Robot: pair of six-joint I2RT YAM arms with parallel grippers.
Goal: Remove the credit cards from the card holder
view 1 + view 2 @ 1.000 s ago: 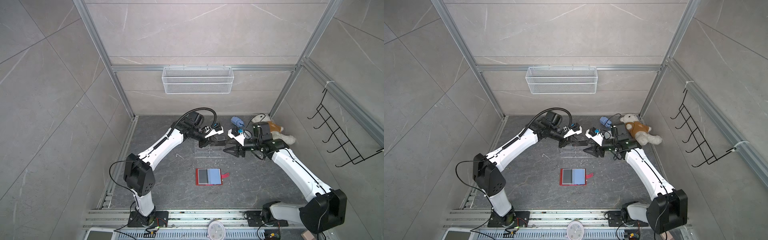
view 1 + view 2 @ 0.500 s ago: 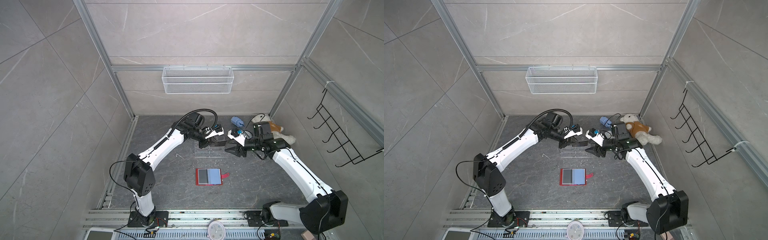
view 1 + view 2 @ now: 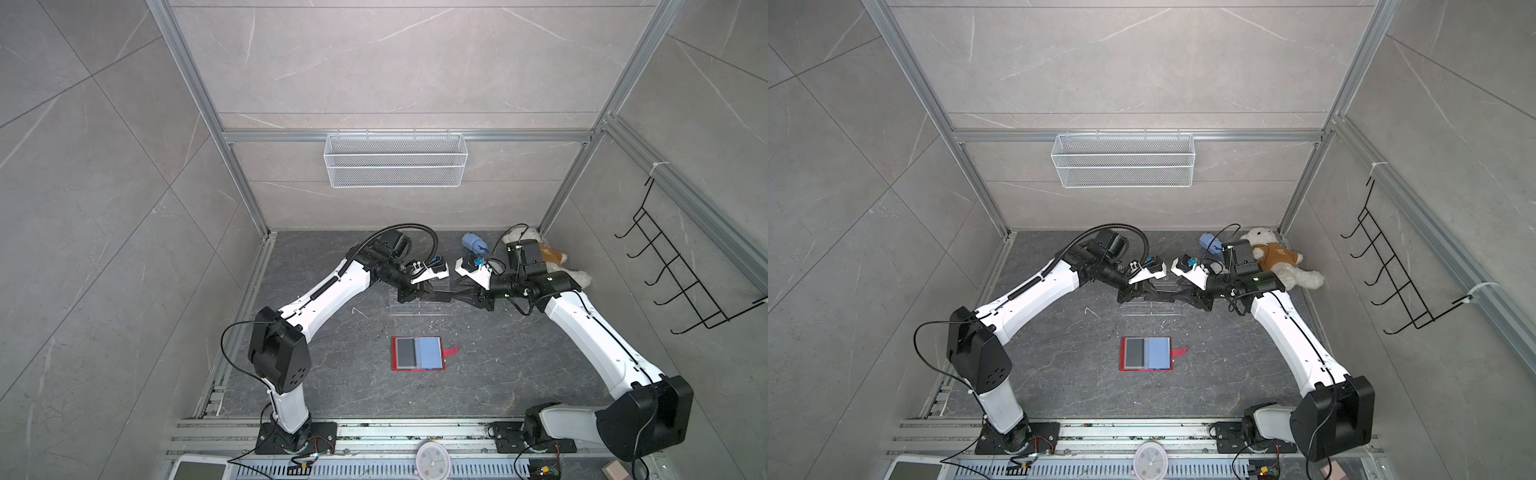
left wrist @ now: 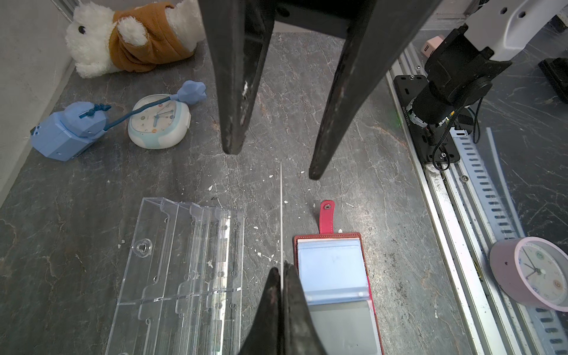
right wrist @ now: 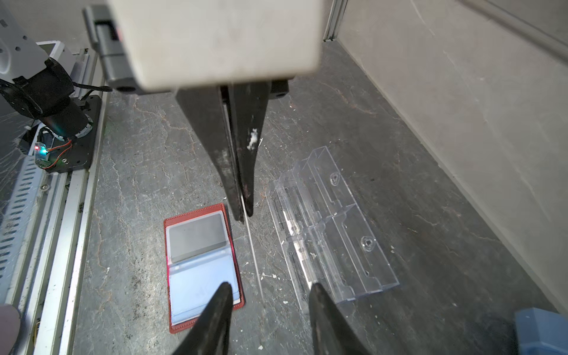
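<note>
The red card holder [image 3: 417,353] [image 3: 1146,353] lies open on the floor, a dark grey card [image 5: 196,236] in its clear sleeve beside the pale blue page [image 4: 330,267]. My left gripper [image 4: 281,270] [image 3: 432,296] hangs above the floor behind it, shut on a credit card seen edge-on as a thin pale line [image 4: 281,215] [image 5: 253,252]. My right gripper [image 5: 270,287] [image 3: 1177,296] faces it, open. Its fingers [image 4: 316,166] stand on either side of the card's free end with a gap on both sides.
A clear acrylic tiered stand [image 3: 419,305] [image 4: 178,276] lies flat under the grippers. A teddy bear [image 3: 1279,259], a blue toy [image 4: 66,132] and a pale clock [image 4: 158,121] sit at the back right. A pink clock [image 3: 432,459] rests on the front rail.
My right gripper has moved left up to the held card and its jaws have narrowed around the card's end. The left gripper has moved slightly down and toward the front, shut on the card.
</note>
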